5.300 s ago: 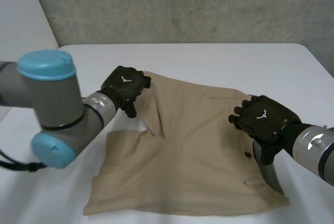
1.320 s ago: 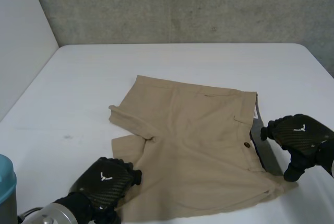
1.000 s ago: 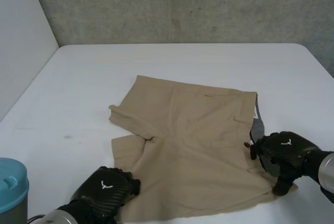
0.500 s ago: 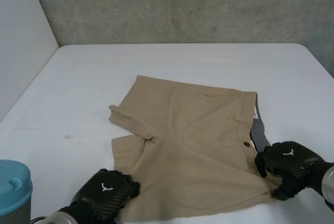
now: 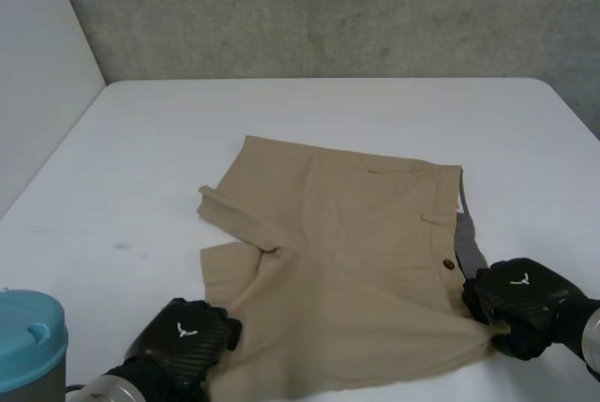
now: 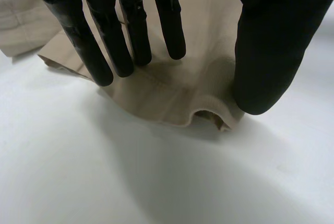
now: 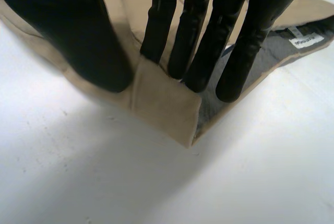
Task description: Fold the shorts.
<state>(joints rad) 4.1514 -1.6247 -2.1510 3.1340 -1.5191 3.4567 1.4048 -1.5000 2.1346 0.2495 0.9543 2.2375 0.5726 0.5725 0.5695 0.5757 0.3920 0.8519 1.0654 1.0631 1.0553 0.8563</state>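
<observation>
Khaki shorts (image 5: pixel 347 261) lay spread, unfolded, mid white table (image 5: pixel 281 111). Left hand (image 5: pixel 183 341), lower left: straight fingers and thumb pressed on the leg-hem corner, cloth buckling between. Right hand (image 5: pixel 516 294), lower right: pinched waistband corner. No fold made yet.

A white surface (image 5: pixel 309 111) spreads across the head view, matte and even in tone, with its far right corner rounded. A small faint grey smudge (image 5: pixel 120 245) marks it near the left edge. Behind the far edge rises a rough grey concrete wall (image 5: pixel 187 8), mottled and pitted, with a thin upright seam near its middle and a small dark spot (image 5: pixel 382 51). Along the left edge stands a plain pale panel (image 5: pixel 37 74), meeting the concrete wall at the far left corner.
</observation>
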